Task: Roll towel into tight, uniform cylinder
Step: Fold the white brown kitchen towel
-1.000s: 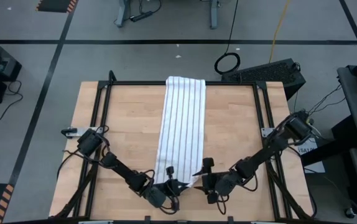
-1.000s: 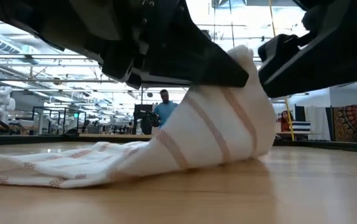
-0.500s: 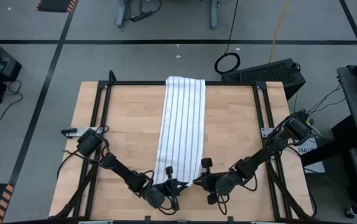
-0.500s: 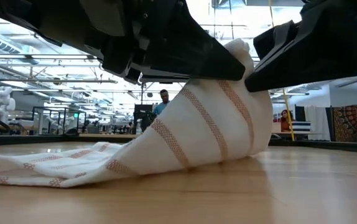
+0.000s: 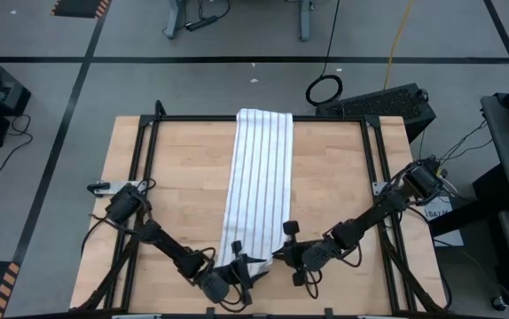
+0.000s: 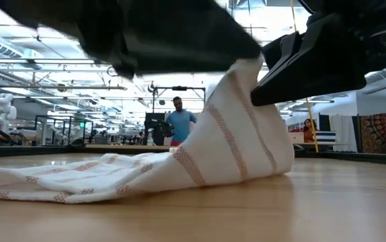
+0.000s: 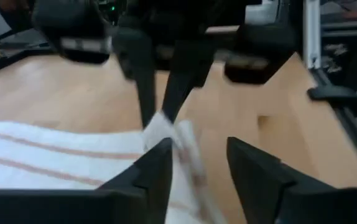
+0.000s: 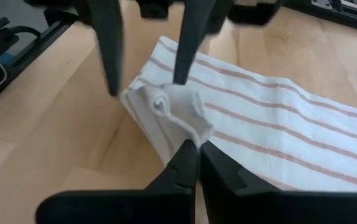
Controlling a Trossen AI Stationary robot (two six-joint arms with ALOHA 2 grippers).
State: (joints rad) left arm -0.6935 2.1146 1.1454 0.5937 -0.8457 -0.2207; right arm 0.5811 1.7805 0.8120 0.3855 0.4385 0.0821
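Wooden table [image 5: 175,177] bears striped towel [image 5: 256,182], near end bunched, pinched by right gripper [image 5: 278,256].

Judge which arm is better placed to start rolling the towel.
Right, tentatively: the right gripper is shut on the towel at its lifted near corner, while the left gripper stands open beside it.

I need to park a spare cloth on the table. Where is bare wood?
Bare wood lies on both sides of the towel, out to the table edges. The near edge is crowded: the left gripper and right gripper meet at the towel's end.
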